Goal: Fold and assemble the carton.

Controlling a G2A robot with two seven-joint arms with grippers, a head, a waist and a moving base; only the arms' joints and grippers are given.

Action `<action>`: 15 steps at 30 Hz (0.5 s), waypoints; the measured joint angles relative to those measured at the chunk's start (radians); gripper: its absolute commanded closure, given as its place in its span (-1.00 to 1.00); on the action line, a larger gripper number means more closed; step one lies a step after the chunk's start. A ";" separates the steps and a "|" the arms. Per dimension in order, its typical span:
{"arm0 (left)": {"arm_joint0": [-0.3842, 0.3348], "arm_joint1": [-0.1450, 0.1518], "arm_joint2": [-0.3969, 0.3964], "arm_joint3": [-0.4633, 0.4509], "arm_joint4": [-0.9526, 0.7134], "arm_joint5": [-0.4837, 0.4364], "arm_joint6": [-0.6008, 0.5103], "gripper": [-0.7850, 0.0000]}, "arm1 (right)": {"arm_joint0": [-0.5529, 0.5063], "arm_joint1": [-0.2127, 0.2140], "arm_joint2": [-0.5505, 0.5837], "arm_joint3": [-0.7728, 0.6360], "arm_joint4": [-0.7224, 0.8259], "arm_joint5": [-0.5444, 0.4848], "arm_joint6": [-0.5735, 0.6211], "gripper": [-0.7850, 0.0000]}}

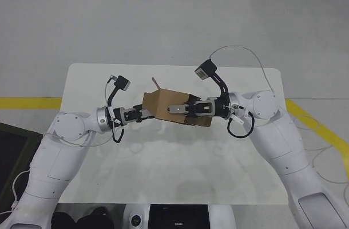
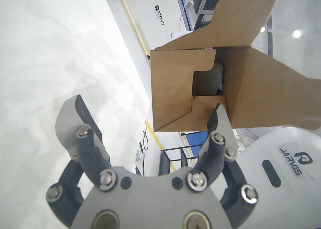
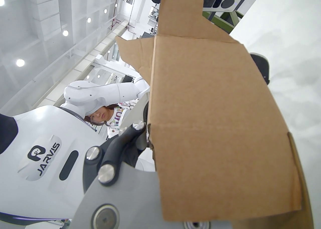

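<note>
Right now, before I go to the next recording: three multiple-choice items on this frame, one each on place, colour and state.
1. Where is the brown cardboard carton? A flat on the floor; B held up over the table, between the two arms; C inside a bin.
2. What colour is the rounded table top? A black; B green; C white.
3. How is the left hand? A open; B shut on a cable; C shut on a cup.
Answers: B, the top view shows it raised between the arms; C, the bare top is white; A, its fingers stand wide apart in the left wrist view.
</note>
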 measured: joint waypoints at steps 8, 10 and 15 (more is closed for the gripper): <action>0.001 0.001 0.002 -0.001 -0.003 0.001 -0.007 -1.00 | 0.003 -0.001 -0.006 0.002 0.001 -0.002 0.006 1.00; 0.001 0.001 -0.001 0.002 -0.005 0.001 -0.007 -1.00 | 0.003 -0.002 -0.008 0.003 0.005 -0.002 0.010 1.00; -0.003 0.005 -0.026 0.022 0.010 -0.008 0.015 -1.00 | -0.002 0.000 -0.006 0.019 0.024 0.000 0.040 1.00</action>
